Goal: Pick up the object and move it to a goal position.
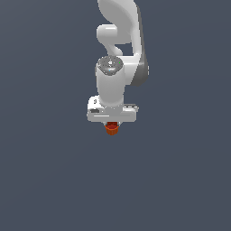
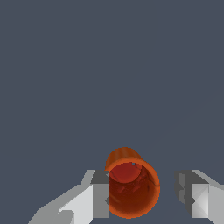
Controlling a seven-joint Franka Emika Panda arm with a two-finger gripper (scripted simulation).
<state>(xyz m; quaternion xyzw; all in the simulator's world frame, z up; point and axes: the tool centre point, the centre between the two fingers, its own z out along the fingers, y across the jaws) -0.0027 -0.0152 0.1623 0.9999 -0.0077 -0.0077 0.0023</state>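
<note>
The object (image 1: 111, 129) is a small orange-red cup with tapered sides and a wider rim. In the exterior view it shows just under the white hand, at about six o'clock from it, only partly visible. In the wrist view the cup (image 2: 131, 188) shows its open mouth and darker red inside.

- The cup (image 2: 131, 190) is showing orange-red, darker red inside.
- The gripper (image 2: 142, 197) is looking white, with grey pads (image 2: 100, 194).
- The ground (image 1: 45, 180) is appearing plain dark grey-blue.
</note>
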